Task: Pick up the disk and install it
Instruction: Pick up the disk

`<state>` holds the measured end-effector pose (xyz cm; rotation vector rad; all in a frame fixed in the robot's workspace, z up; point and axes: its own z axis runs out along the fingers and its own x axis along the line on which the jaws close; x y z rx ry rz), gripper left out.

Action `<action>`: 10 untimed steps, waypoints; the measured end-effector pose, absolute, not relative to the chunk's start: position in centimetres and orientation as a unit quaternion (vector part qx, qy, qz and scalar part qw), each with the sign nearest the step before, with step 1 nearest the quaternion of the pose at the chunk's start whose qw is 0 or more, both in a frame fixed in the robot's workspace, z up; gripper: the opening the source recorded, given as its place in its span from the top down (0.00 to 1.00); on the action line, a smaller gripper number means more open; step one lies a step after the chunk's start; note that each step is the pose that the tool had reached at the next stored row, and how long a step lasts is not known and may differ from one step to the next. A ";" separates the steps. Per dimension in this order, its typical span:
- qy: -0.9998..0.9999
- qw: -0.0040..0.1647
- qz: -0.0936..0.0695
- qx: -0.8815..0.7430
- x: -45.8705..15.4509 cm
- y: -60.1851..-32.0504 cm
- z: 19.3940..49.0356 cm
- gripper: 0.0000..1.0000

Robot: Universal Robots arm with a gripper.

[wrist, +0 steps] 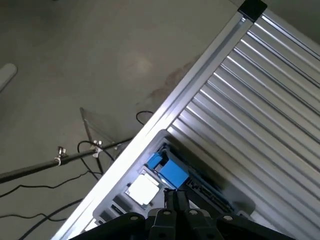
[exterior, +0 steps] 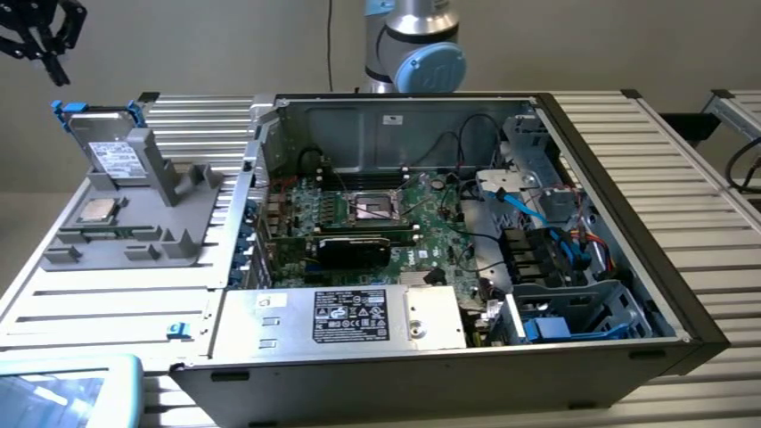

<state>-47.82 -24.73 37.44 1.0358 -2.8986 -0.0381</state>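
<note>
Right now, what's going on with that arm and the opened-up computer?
A robot arm is working on getting a disk into the open computer case. The disk has not been picked up. It sits propped in a grey holder on the table, beside the case on the exterior view's left. The gripper hangs above it, shut and empty.

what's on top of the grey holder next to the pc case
The disk, framed in blue, stands on edge on the grey holder; a small silver chip lies flat nearby. The holder's upright post hides part of the disk's face and lower edge.
</note>
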 end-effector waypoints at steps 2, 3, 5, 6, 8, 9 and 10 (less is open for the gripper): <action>-0.935 0.031 -0.012 0.353 -47.8 -24.7 37.4 0.89; -0.932 0.030 -0.011 0.362 -47.8 -24.7 37.4 0.89; -0.925 0.029 -0.011 0.379 -47.8 -24.7 37.4 0.89; -0.922 0.028 -0.011 0.387 -47.8 -24.7 37.4 0.89; -0.915 0.026 -0.011 0.403 -47.8 -24.7 37.4 0.89; -0.911 0.025 -0.011 0.411 -47.8 -24.7 37.4 0.89; -0.908 0.024 -0.012 0.418 -47.8 -24.7 37.4 0.89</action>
